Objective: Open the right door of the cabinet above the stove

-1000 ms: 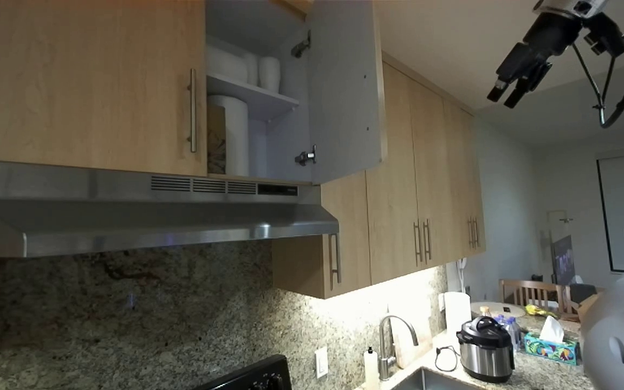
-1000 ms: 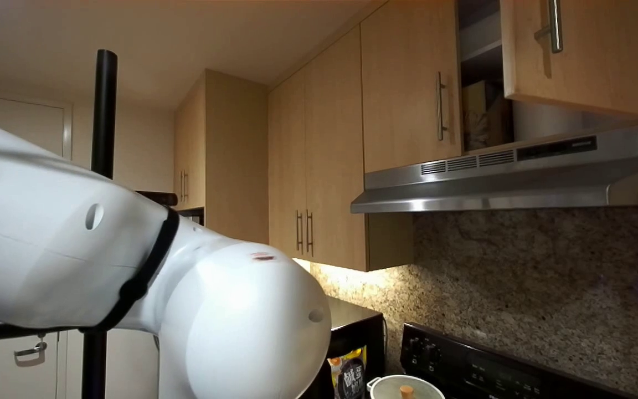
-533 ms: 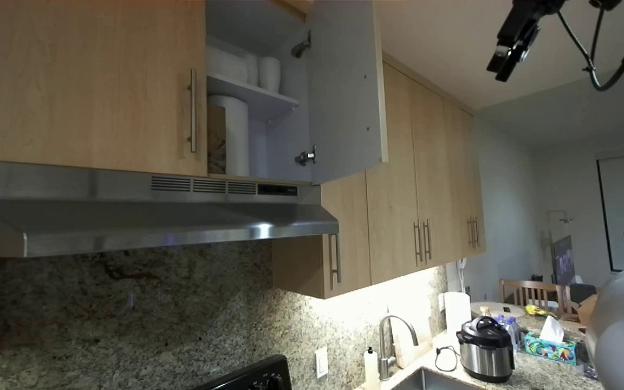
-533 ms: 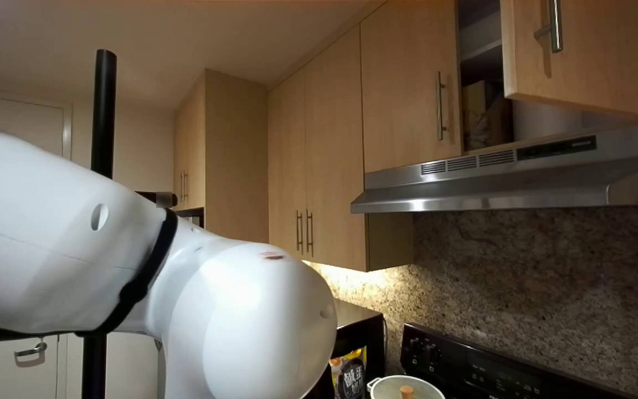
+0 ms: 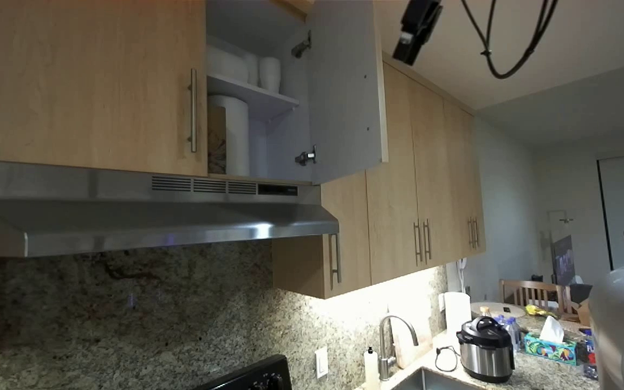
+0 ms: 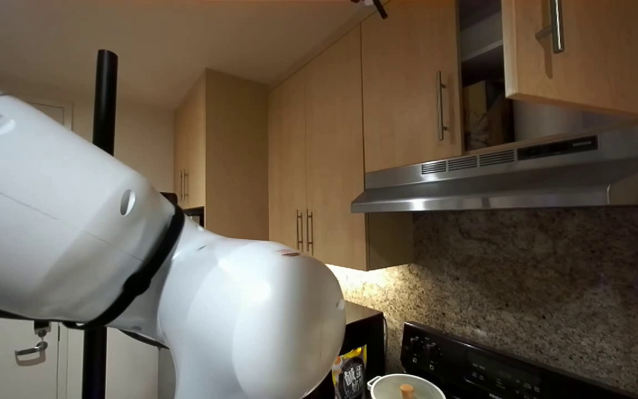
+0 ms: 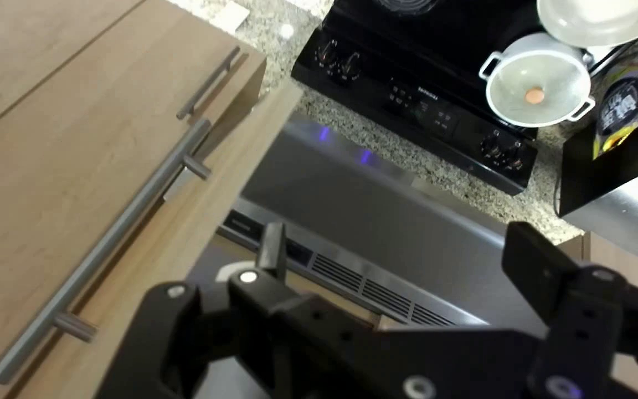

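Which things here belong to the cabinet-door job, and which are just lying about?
For the job:
right door
its bar handle
cabinet
robot's hand
stove, as landmark only

Just lying about:
pot
printed bag
black-lidded cooker
tissue box

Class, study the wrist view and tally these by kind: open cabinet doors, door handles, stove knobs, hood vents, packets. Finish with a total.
Open cabinet door: 1
Door handles: 2
Stove knobs: 4
Hood vents: 3
Packet: 1
Total: 11
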Robot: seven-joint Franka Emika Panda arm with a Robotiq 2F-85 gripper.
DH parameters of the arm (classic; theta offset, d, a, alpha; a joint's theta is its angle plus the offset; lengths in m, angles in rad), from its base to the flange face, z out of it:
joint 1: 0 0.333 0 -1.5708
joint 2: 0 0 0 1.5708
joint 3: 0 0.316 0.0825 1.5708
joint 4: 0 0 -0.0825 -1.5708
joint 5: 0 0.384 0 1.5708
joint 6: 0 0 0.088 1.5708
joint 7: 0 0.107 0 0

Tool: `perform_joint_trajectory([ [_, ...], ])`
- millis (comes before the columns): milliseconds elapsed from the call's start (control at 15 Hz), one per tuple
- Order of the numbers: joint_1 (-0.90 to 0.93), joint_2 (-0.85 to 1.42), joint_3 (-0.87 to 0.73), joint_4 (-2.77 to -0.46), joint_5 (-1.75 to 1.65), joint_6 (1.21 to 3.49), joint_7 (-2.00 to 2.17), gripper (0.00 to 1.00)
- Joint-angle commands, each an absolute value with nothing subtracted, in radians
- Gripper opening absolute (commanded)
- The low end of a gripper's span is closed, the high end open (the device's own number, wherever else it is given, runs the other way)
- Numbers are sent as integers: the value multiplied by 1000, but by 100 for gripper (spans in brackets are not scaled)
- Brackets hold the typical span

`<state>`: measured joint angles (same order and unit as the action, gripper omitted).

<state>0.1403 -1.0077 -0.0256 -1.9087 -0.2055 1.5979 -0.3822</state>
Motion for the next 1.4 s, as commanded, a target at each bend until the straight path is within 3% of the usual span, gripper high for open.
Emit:
perform_joint_trajectory([
  [0, 145, -900, 24, -1957, -206, 1781, -304, 100],
  [600, 28, -651, 65, -1905, -245, 1902, -97, 100],
  [1333, -186, -638, 170, -1892, -454, 1918, 360, 100],
])
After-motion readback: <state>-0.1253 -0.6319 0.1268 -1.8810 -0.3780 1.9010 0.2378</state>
